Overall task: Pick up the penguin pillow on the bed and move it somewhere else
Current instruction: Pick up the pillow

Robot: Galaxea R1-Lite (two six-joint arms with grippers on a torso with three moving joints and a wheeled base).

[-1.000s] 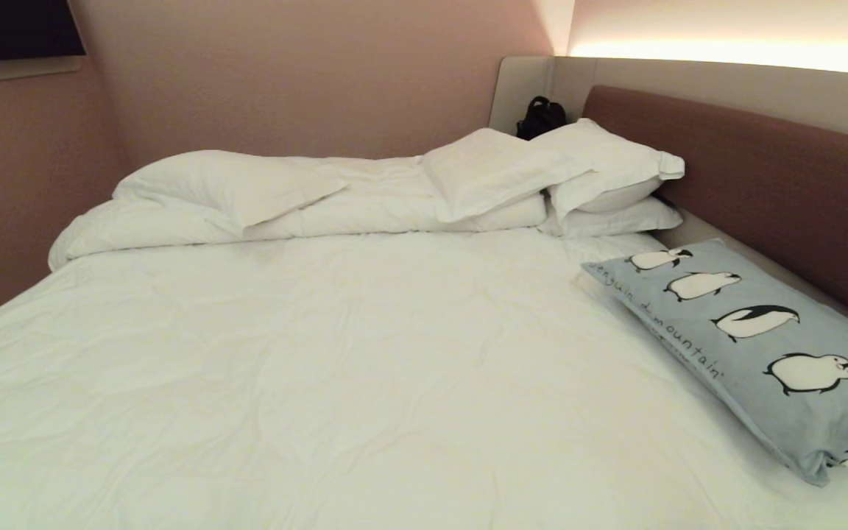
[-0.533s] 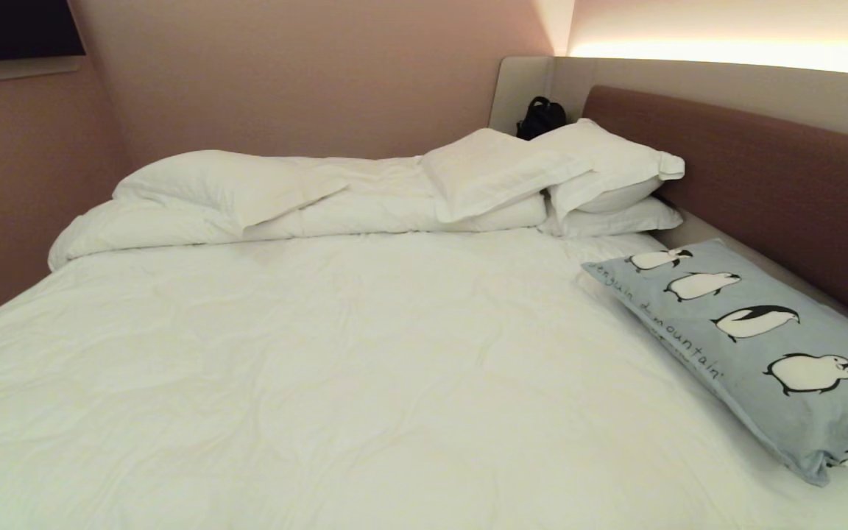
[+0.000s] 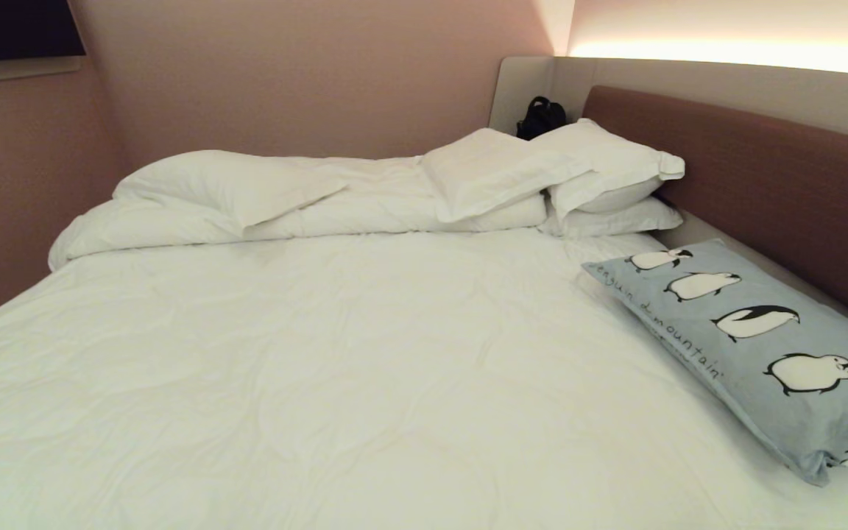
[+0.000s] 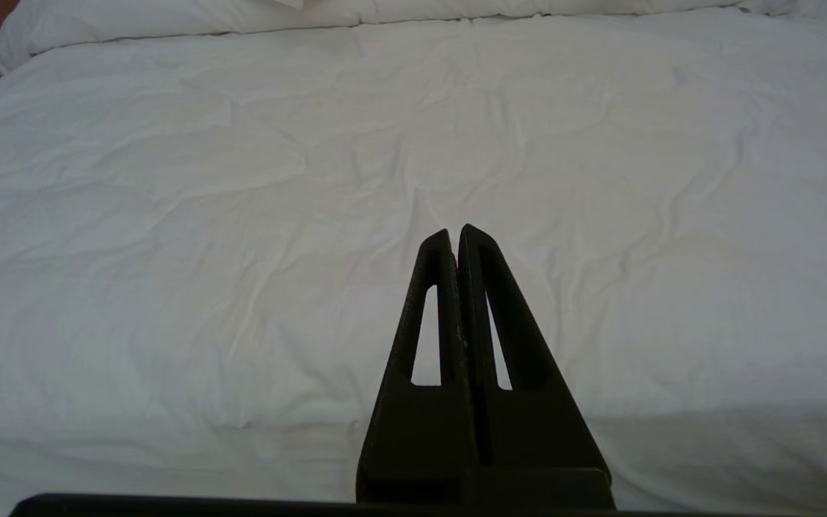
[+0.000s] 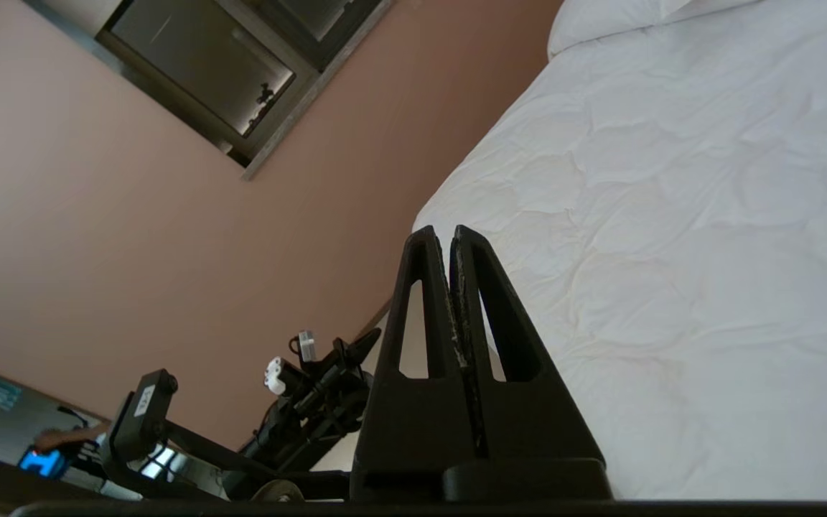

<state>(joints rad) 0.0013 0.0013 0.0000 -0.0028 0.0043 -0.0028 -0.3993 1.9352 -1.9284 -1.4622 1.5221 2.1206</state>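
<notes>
One penguin pillow is seen lying flat at the right edge of the bed, just beside the brown headboard; four full penguins and part of a fifth are counted on it, with dark script along its left edge. Three white pillows are stacked at the far right corner, and one folded duvet is laid along the far side. One black bag is seen behind the pillows. Left gripper: jaws pressed together, nothing held, parked over the near sheet. Right gripper: jaws also fully closed, empty, raised clear of the bed, well apart from the pillow. Versus one second earlier: pillow and bedding unmoved; the dark shape at the head view's top right corner has shifted almost out of frame.
</notes>
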